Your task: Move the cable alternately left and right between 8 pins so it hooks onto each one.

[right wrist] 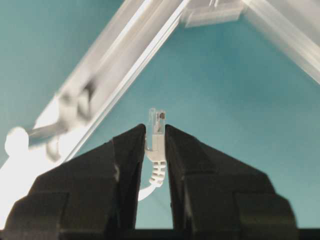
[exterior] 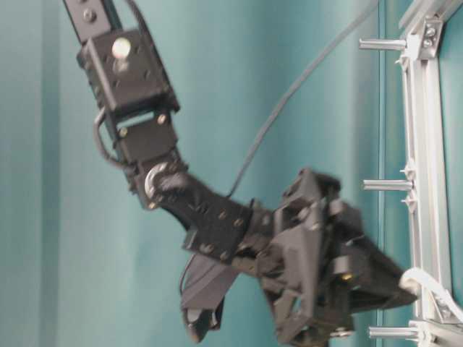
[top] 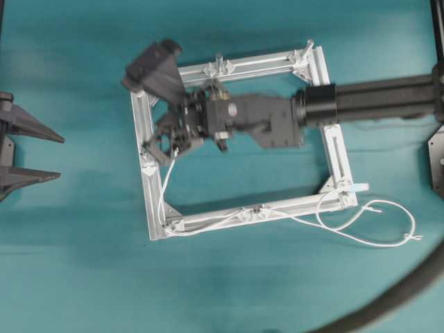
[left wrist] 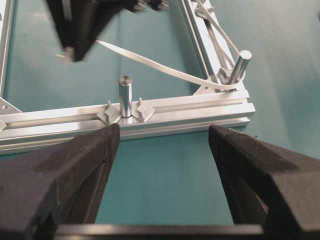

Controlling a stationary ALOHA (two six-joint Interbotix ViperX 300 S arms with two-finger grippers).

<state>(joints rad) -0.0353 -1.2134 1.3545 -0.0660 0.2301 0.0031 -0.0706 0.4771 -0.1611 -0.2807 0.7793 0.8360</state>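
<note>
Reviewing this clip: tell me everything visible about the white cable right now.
The cable is a thin, white, flexible cord. Its clear plug is pinched upright in the right tool. From there it runs down to the frame's lower-left corner, hooks round the corner pin, follows the bottom rail, then lies in loose loops on the teal table beyond the lower-right corner.

Overhead looks straight down; table-level looks sideways; both wrist cameras closely share the frame (top: pixel 243 66).
</note>
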